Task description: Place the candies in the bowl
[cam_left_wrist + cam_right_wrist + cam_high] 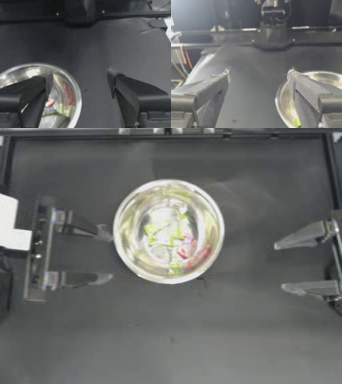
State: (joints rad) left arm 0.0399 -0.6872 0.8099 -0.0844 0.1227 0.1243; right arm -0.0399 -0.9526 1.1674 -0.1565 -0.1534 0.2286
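Seen from above, the silver metal bowl (168, 231) sits on the dark tabletop (171, 328) a little toward the far side of centre, and the candies (175, 244) lie inside it: yellow-green wrappers and a red one among reflections. The left end effector (105, 255) rests just left of the bowl, jaws wide apart and empty. The right end effector (280, 267) waits well to the right, jaws likewise spread, holding nothing.

The left wrist view shows the spread jaws with the bowl's rim (75, 85) behind one of them, red and green colour glinting inside.

The right wrist view shows open jaws, the bowl (283, 100) behind one, a green scrap near its rim.
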